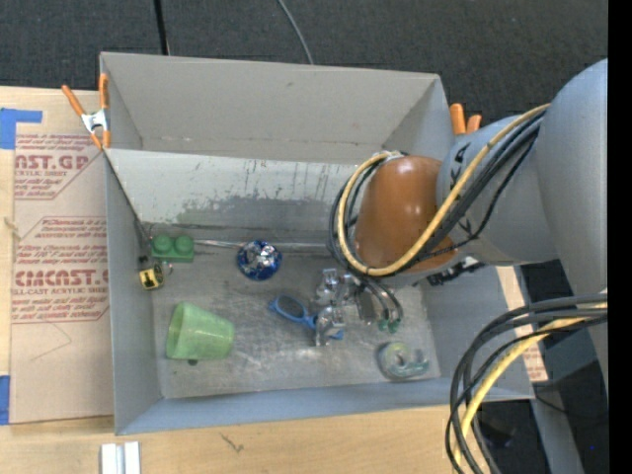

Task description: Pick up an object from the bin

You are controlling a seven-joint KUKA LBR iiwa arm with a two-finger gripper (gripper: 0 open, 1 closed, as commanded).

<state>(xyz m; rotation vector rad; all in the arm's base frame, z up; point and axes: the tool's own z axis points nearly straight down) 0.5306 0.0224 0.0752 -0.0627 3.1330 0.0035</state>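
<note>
Claw (327, 322) low over the floor of the grey bin (247, 181), right of centre, below the arm's orange wrist cover (395, 210). Spread or pressed together: cannot tell, the metal parts overlap. Blue looped plastic piece (288, 310) lies mid-floor, just left of the claw, its right end at the claw tip; not seen held. Pale green ring-shaped item (402, 362) near, toward the front right corner. Well apart on the left: green cup (198, 332) on its side, blue-and-white ball (259, 260), green block (173, 248).
</note>
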